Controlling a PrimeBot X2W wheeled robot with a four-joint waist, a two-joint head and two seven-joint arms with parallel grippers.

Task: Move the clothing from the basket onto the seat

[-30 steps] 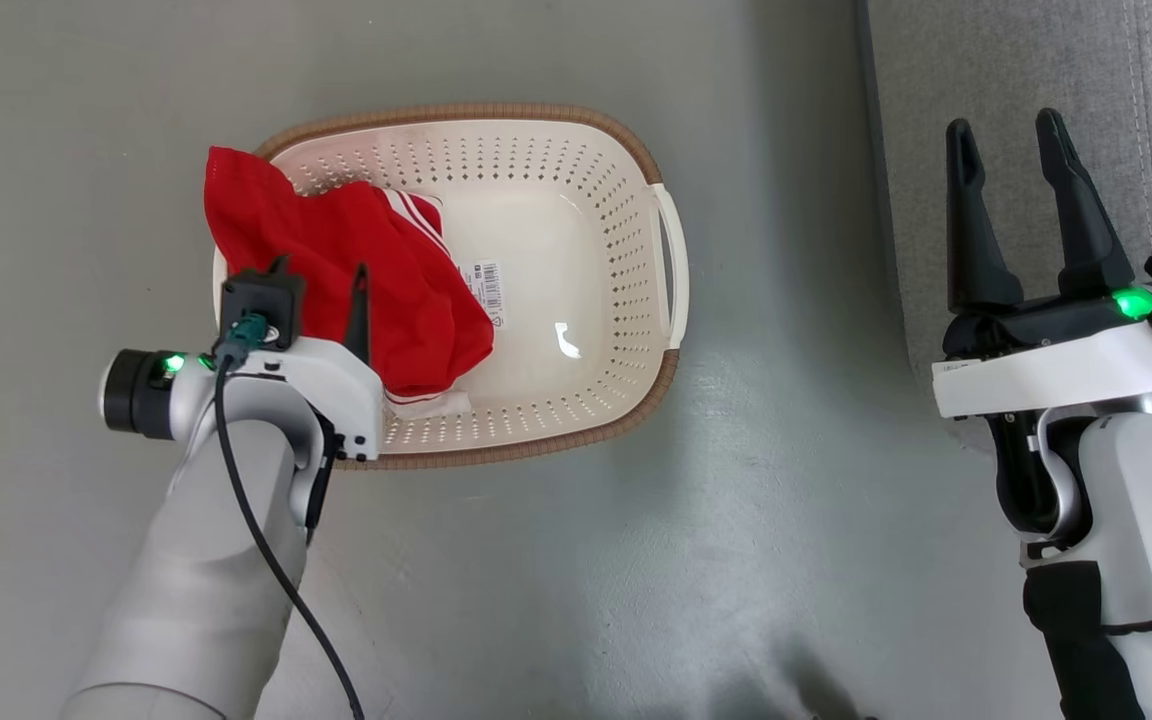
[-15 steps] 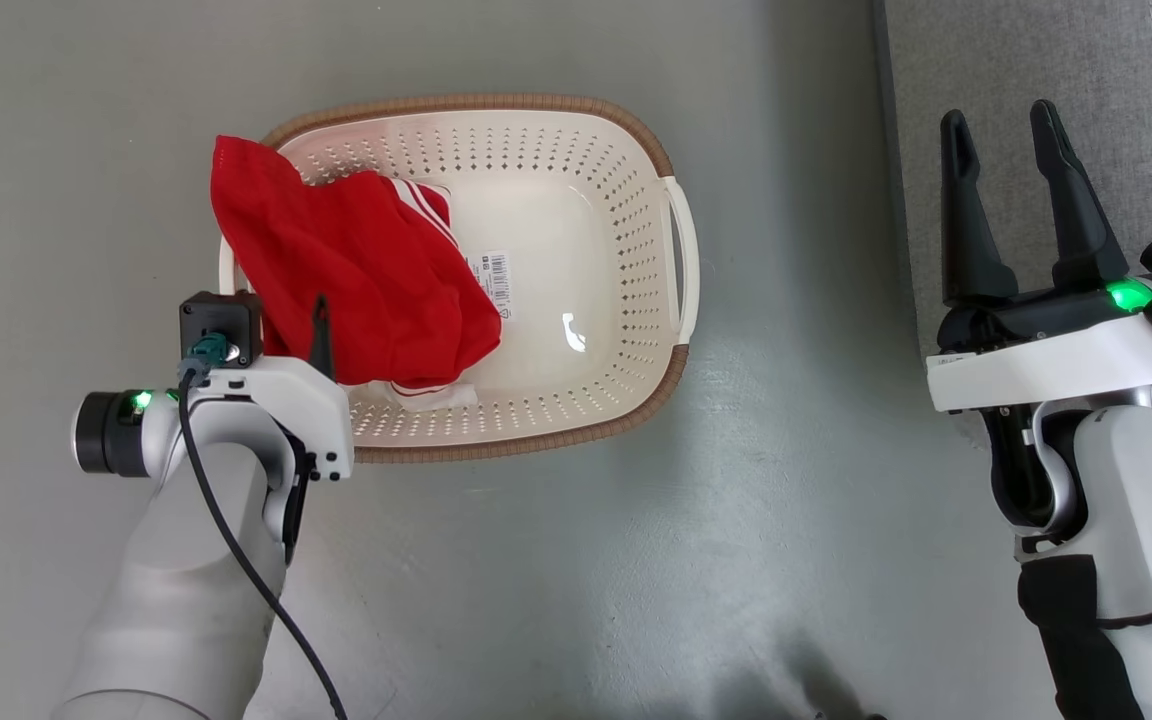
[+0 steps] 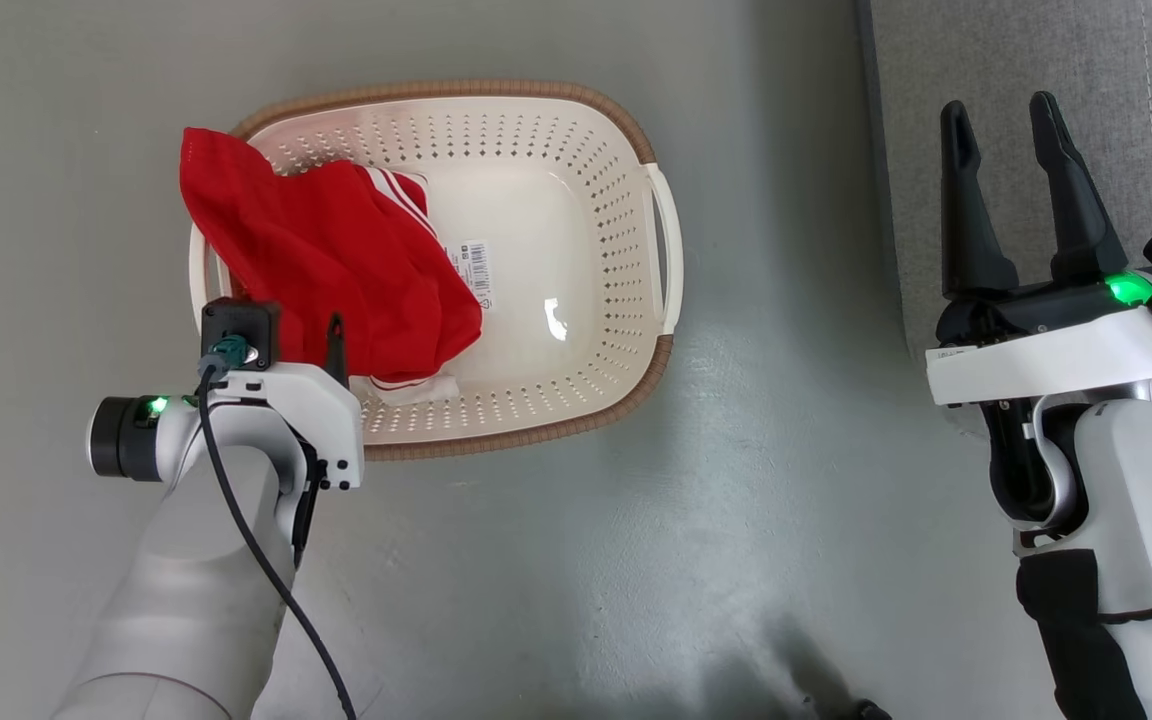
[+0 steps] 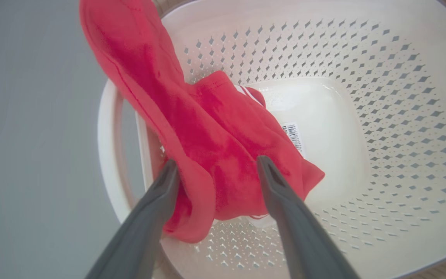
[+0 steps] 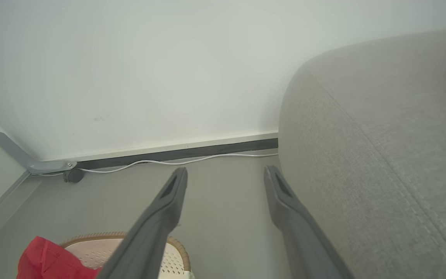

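Note:
The red clothing (image 3: 326, 265) lies bunched in the left half of the cream basket (image 3: 601, 250), with one corner draped over the far left rim. My left gripper (image 3: 304, 340) hangs over the basket's near left rim, open. In the left wrist view its two fingers straddle a fold of the clothing (image 4: 215, 128), and the left gripper (image 4: 215, 164) is not closed on it. My right gripper (image 3: 999, 115) stands open with nothing between its fingers, at the near edge of the grey seat (image 3: 936, 50). The right wrist view has the right gripper (image 5: 226, 171) beside the seat (image 5: 381, 135).
The basket stands on a grey floor (image 3: 636, 580), with a strip of floor between it and the seat. A label sticker (image 3: 474, 270) lies on the basket's bare bottom. A white wall (image 5: 168, 77) with a baseboard and a white cable (image 5: 168, 162) closes the far side.
My left gripper has drawn back toward the basket's near left rim, still open. The clothing has kept its shape. The right gripper has held still, and the head view has shifted slightly.

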